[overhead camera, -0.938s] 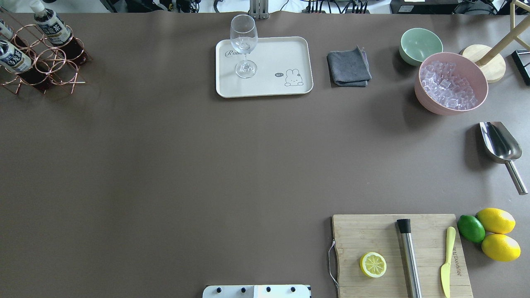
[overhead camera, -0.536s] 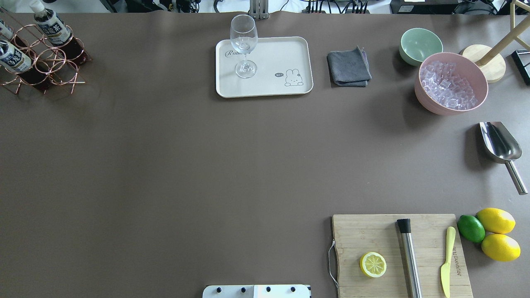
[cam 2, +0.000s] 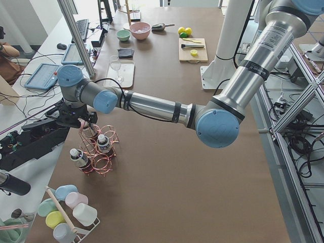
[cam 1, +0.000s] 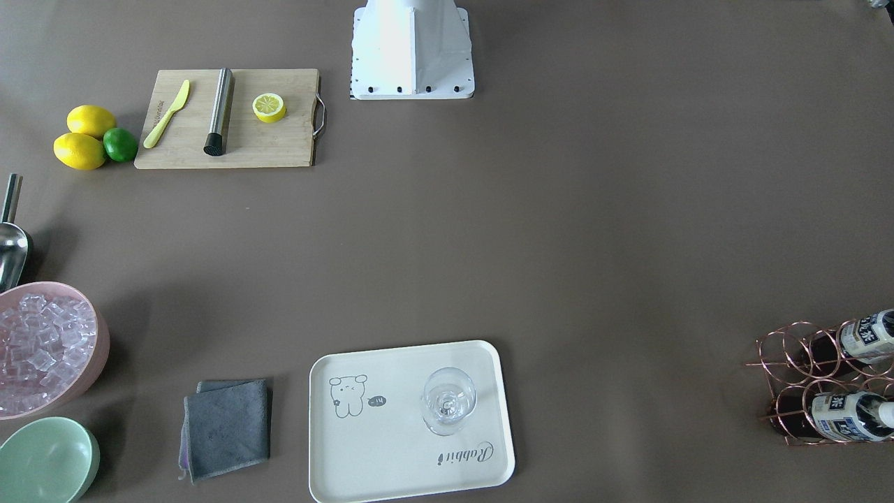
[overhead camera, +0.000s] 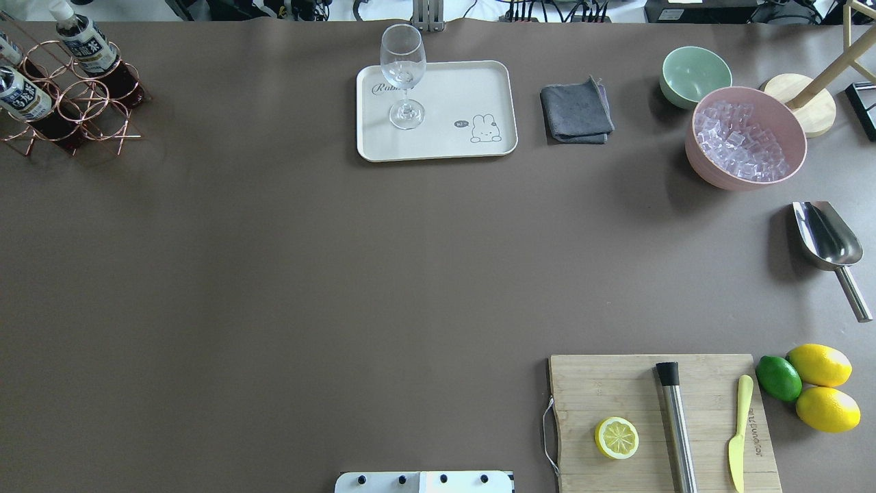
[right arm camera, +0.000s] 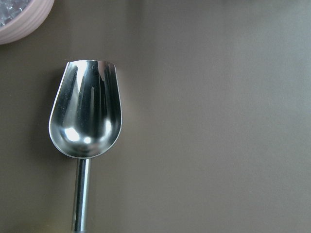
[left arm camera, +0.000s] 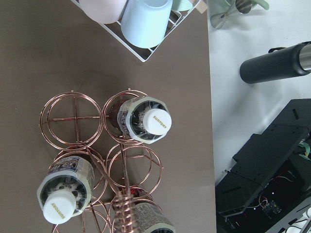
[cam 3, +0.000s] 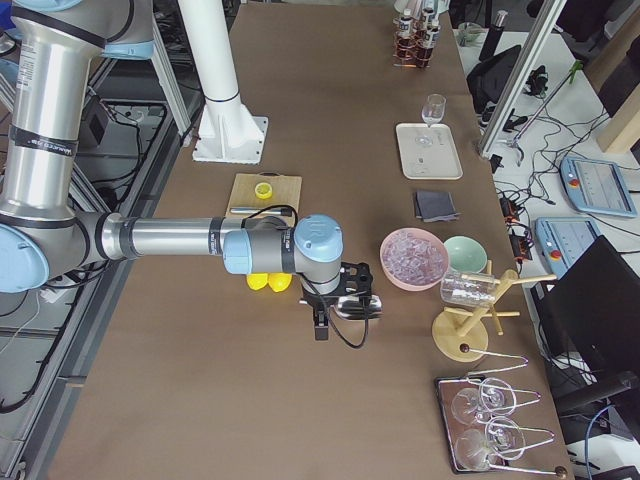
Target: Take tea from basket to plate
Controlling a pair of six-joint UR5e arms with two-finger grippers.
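The copper wire basket [overhead camera: 89, 103] stands at the table's far left corner and holds three tea bottles. Only one shows nearly whole in the overhead view. The left wrist view looks straight down on the basket [left arm camera: 73, 121], with white-capped tea [left arm camera: 151, 121], tea [left arm camera: 60, 196] and the coiled handle [left arm camera: 127, 213]. My left gripper [cam 2: 85, 123] hangs just over the basket [cam 2: 104, 162]; I cannot tell if it is open. The cream plate [overhead camera: 472, 89] lies at the far middle. My right gripper [cam 3: 345, 300] hovers over a steel scoop [right arm camera: 85, 109]; I cannot tell if it is open or closed.
A wine glass [overhead camera: 402, 75] stands on the plate's left part. A grey cloth [overhead camera: 576, 113], green bowl [overhead camera: 694, 72] and pink bowl of ice [overhead camera: 746, 137] lie to its right. A cutting board [overhead camera: 616, 390] with half a lemon, muddler and knife sits near right. A cup rack [left arm camera: 141, 24] stands beside the basket.
Everything on the table is as before.
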